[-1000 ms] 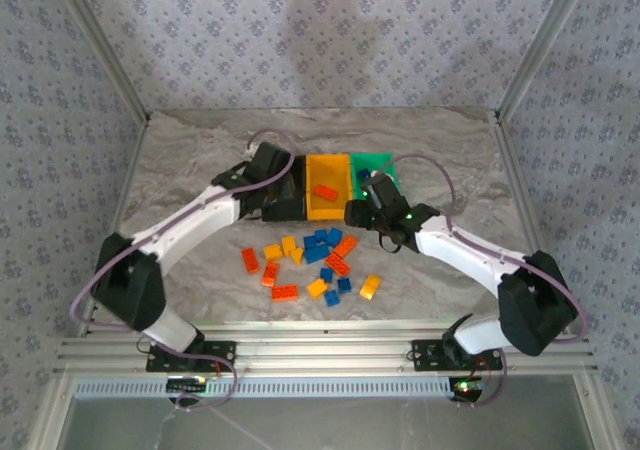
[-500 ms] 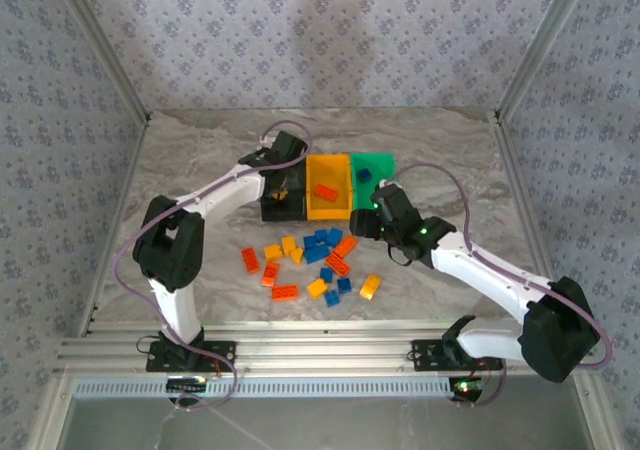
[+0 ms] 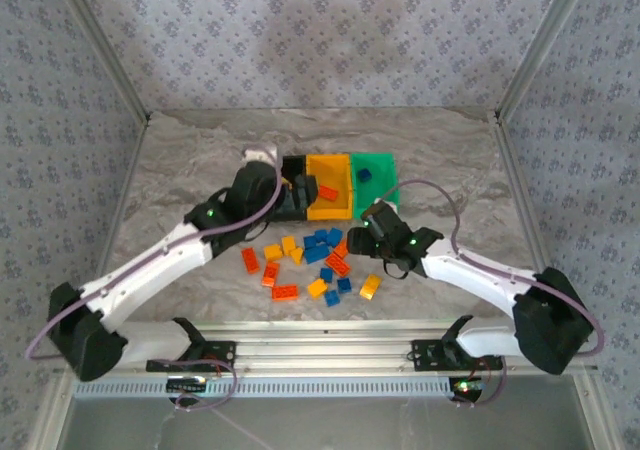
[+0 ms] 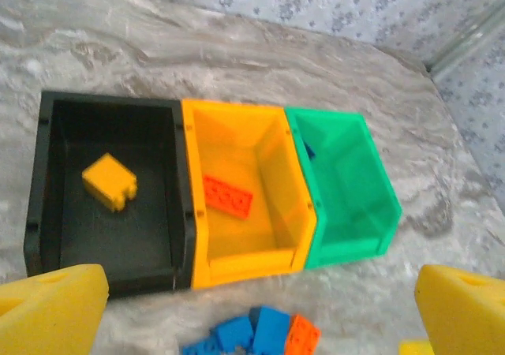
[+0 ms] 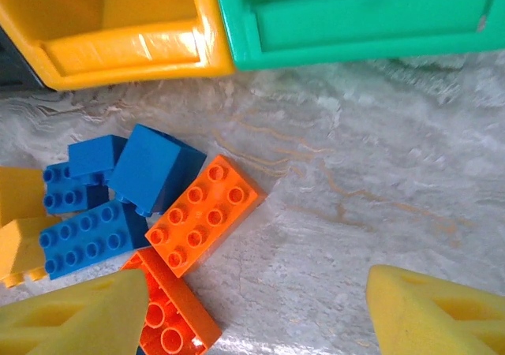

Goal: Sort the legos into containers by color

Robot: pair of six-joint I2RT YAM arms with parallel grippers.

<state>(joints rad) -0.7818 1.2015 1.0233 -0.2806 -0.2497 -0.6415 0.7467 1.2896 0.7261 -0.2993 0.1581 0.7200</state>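
Observation:
Three joined containers stand in a row: a black bin [image 4: 47, 173], a yellow-orange bin [image 4: 237, 110] and a green bin [image 4: 355, 213]. One yellow lego [image 4: 109, 181] lies in the black bin, a red-orange lego [image 4: 227, 196] in the yellow-orange bin, and a blue lego [image 3: 364, 177] in the green bin. My left gripper [image 4: 256, 312] hangs open and empty just in front of the bins. Loose legos [image 3: 310, 265] lie scattered nearer the arms. My right gripper [image 5: 260, 312] is open over bare table, beside an orange lego [image 5: 205, 213] and a second orange lego [image 5: 170, 315].
Blue legos [image 5: 154, 170] and yellow legos [image 5: 20, 205] crowd the left side of the right wrist view. A lone yellow lego [image 3: 371, 286] and a red lego [image 3: 249, 260] flank the pile. The marble table [image 3: 200, 160] is walled by patterned panels.
My left gripper has opened and drawn back from over the black bin. My right gripper has moved down and away from the green bin toward the loose legos.

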